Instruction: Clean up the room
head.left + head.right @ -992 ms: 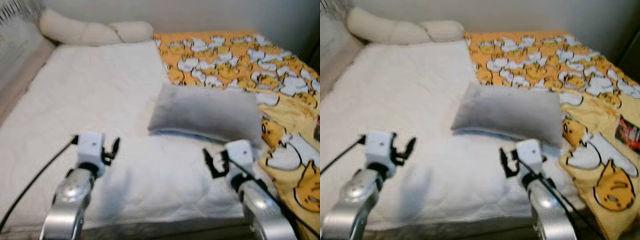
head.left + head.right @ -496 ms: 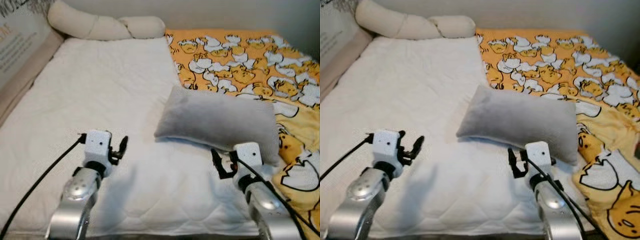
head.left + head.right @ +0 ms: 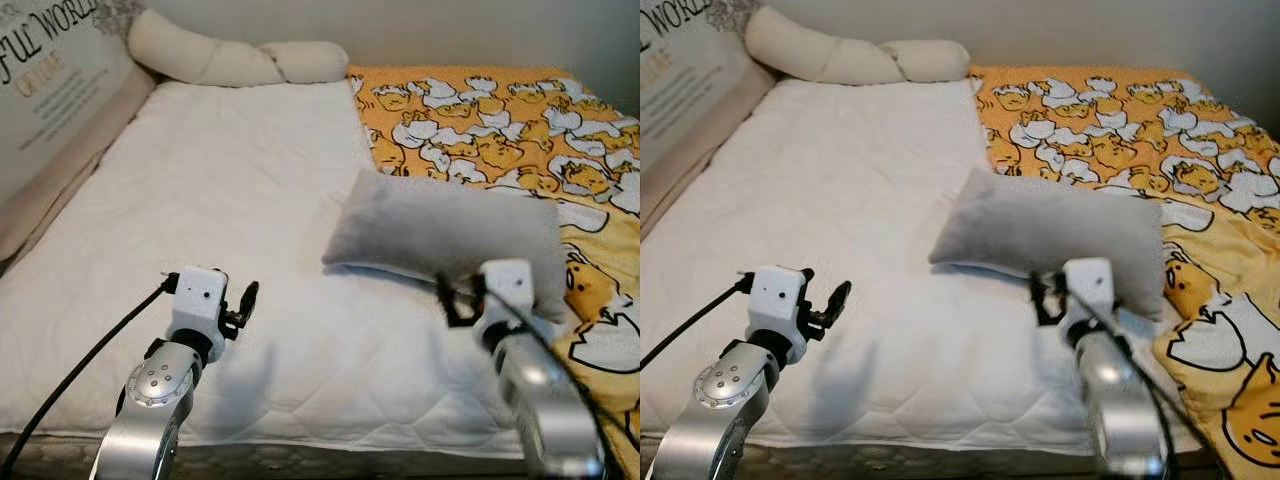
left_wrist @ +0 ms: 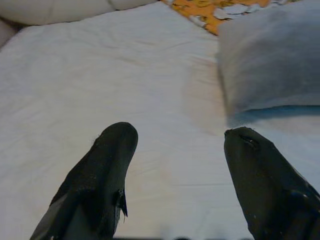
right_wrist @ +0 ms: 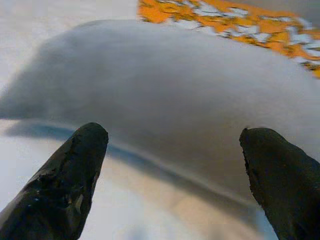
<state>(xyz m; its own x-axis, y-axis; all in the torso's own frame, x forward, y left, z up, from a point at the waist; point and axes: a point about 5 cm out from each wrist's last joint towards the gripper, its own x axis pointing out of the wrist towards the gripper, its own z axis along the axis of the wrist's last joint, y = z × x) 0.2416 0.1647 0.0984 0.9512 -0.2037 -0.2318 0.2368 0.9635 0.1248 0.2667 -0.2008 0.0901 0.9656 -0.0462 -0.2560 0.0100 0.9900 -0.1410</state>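
Grey pillow (image 3: 445, 232) lying flat near mid-bed, straddling the seam where the white mattress pad (image 3: 210, 200) meets the orange duck-print blanket (image 3: 500, 115); blanket covering the bed to the right of the pillow and beyond it, up to the back wall. Right gripper (image 5: 172, 165) poised just short of the pillow's near long edge, fingers (image 5: 65, 185) spread wide apart with nothing between them; whether touching the fabric cannot be told. Left gripper (image 4: 175, 165) well to the left of the pillow, above bare pad, fingers (image 4: 102, 180) likewise parted and empty. Broad open stretch of pad left of the pillow, reaching a padded side panel with printed lettering (image 3: 50, 90). Long cream bolster (image 3: 235, 62) along the far edge of the pad, well apart from the pillow. Near edge of the mattress (image 3: 330, 455) just below both arms. Black cable (image 3: 80, 375) trailing from the left wrist toward that near edge.
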